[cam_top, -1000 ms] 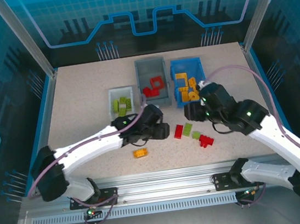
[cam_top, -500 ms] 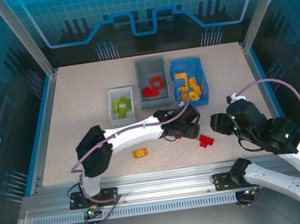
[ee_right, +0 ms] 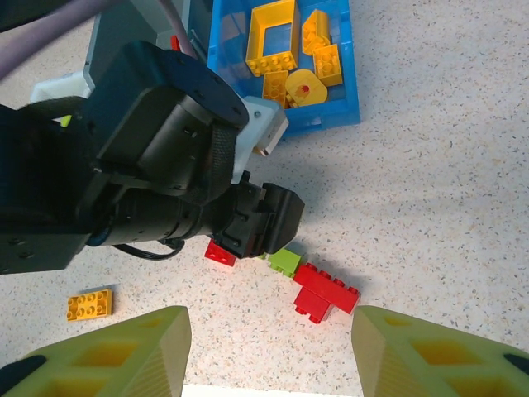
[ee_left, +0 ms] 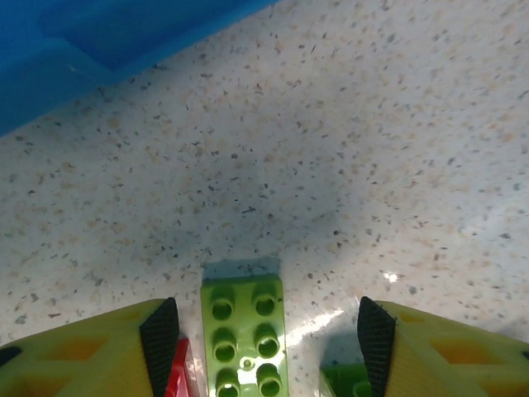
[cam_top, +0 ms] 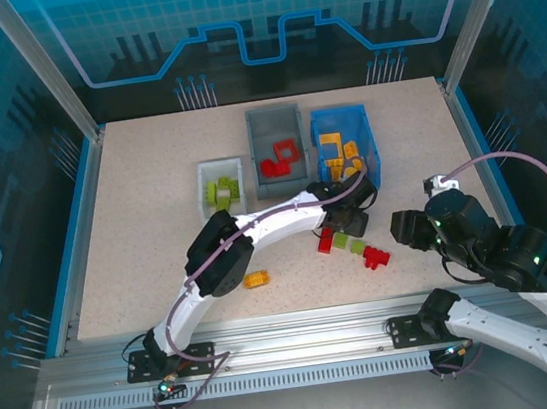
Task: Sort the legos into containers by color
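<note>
My left gripper (cam_top: 349, 223) hovers low over a cluster of legos just in front of the blue bin (cam_top: 374, 146). In the left wrist view its jaws (ee_left: 269, 343) stand open astride a lime green brick (ee_left: 244, 331), with gaps on both sides. A red brick (ee_left: 183, 372) lies by the left pad and another green one (ee_left: 347, 385) by the right pad. My right gripper (cam_top: 398, 231) is open and empty at the right, looking down on a red T-shaped piece (ee_right: 326, 292). The white bin (cam_top: 203, 189) holds green legos, the grey bin (cam_top: 255, 156) red ones, the blue bin orange-yellow ones.
An orange brick (cam_top: 254, 280) lies alone near the front edge, left of the cluster. The left arm's long white link crosses the table's middle from the front left. The right arm's cable arcs over the right side. A blue frame borders the table.
The left arm has swung right from the table's middle to the cluster by the blue bin. The right arm has drawn back from the blue bin to the right.
</note>
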{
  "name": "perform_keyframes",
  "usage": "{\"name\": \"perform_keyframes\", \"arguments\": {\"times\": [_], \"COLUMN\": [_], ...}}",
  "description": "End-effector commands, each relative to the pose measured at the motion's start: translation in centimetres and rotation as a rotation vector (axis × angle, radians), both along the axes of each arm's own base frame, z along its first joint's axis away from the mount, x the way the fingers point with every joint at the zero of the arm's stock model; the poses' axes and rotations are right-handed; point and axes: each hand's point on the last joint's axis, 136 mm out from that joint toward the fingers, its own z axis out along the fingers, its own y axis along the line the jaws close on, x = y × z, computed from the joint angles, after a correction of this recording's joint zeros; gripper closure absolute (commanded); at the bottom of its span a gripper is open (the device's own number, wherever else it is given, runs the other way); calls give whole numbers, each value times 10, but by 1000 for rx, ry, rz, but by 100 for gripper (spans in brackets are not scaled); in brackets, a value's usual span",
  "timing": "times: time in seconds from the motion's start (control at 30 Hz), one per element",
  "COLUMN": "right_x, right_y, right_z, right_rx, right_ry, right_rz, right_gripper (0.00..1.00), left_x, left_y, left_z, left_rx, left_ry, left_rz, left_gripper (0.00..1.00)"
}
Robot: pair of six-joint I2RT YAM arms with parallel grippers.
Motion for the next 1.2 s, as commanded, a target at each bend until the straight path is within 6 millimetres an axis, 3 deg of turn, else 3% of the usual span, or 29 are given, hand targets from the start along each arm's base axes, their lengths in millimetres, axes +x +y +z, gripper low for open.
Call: {"name": "perform_keyframes", "arguments": {"times": [0.0,0.37,0.6,0.8,1.03,1.17], "right_x": [2,6,7,7,7,7], "right_y": [3,5,7,10,8,10], "right_z": [-3,-2,-4,-4,-5,-7], "right_rx": [5,5,10,23,16,21], "right_ry": [-1,-7,-4,-2,-2,1], "right_rz": [-4,-4,-4,-1,-1,1], "right_gripper": [45,44,44,45,45,45], "left_x": [0,-31,-36,-36,-40,-35], "left_y": [14,18,24,31,37,40], "left_z": [-10,-24,-22,-35,-44,-48], "left_rx": [48,48,102,185,256,283], "left_ry": [38,116,94,134,175,165], "left_rz": [-2,-40,-31,7,18,27], "left_gripper": [36,38,43,52,54,60]}}
